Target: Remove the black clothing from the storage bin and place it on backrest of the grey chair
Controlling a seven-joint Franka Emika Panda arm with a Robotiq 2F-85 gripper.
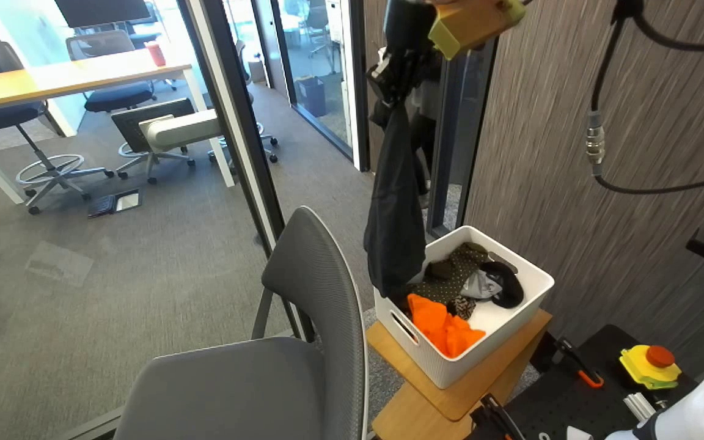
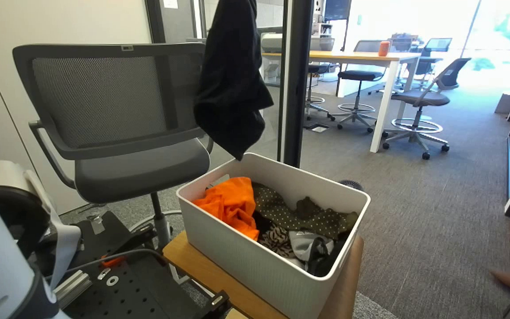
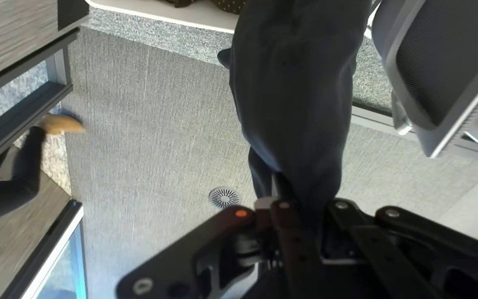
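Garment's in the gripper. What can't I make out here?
Black clothing: upper end cut off by the top edge, in an exterior view; lower end likewise in the wrist view.
Grey chair: lower part cut off by the bottom edge, in an exterior view.
Anything under the orange cloth: hidden by it in both exterior views.

Red-orange cup stands on long wood-toned tabletop in background, wheeled chairs near it in both exterior views. Orange cloth lies crumpled next to white-dotted dark fabric. Wrist view: round vent in grey carpet, tan shoe, dark-clad leg, wood-grain wall.
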